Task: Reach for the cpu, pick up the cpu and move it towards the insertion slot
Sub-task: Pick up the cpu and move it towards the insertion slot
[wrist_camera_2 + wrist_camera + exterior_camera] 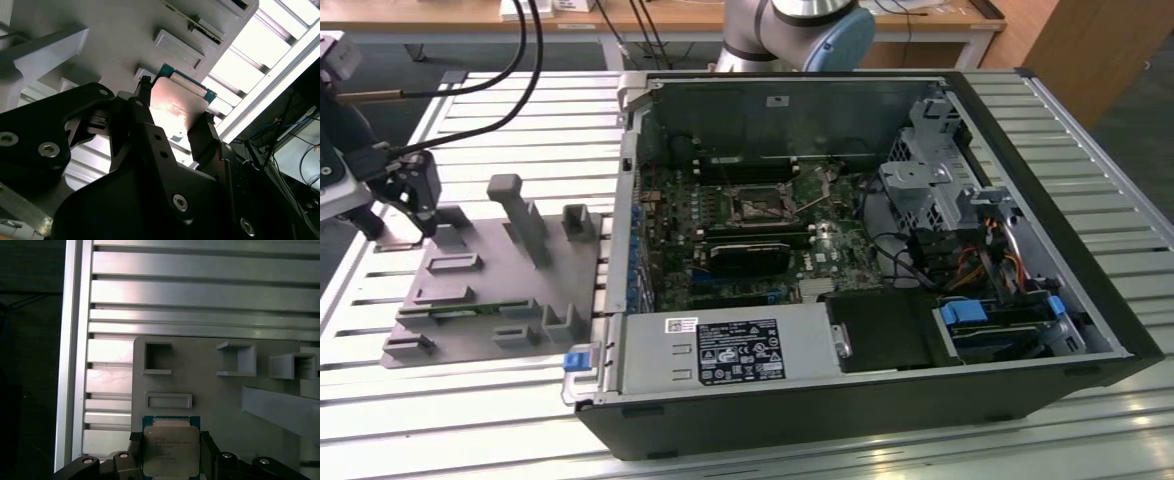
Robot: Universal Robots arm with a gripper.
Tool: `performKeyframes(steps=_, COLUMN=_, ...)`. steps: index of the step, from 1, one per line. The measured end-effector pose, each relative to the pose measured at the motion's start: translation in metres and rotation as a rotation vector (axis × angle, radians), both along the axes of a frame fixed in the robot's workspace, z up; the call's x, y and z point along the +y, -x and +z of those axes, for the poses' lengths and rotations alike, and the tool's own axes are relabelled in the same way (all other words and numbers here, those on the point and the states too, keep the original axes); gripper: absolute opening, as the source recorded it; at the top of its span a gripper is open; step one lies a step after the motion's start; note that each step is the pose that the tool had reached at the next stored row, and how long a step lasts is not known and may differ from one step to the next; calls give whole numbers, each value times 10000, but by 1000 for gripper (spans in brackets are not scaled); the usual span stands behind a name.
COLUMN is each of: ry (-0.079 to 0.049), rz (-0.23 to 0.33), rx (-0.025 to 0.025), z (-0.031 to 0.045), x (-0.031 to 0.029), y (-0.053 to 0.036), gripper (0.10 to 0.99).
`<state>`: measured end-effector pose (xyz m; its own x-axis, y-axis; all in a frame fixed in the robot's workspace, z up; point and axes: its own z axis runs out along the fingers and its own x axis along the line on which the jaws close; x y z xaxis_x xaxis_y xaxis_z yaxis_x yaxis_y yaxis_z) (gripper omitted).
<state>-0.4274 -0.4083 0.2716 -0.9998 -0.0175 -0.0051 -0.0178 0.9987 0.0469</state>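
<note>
The cpu [171, 454] is a flat square chip with a silvery top and a thin green rim. In both wrist views it sits between my two black fingers, one against each side edge. My gripper [171, 440] is shut on the cpu [175, 107], just over the grey fixture plate [220, 405]. In the exterior view my gripper [398, 222] hangs over the plate's far corner at the exterior view's left. The insertion slot [758, 205] is a dark square socket on the green board inside the open computer case, well off toward the exterior view's right.
Grey fixture blocks and a tall post [520, 215] stand on the plate between my gripper and the case. The case's metal wall [630, 200] rises beside the plate. A black card [747, 258] lies below the socket. Cables [520, 70] hang near the arm.
</note>
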Motion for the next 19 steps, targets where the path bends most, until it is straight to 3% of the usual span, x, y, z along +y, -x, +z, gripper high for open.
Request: performKeyframes(steps=19, ry=1, rz=0, rx=2, z=84, x=0, y=0, gripper=541)
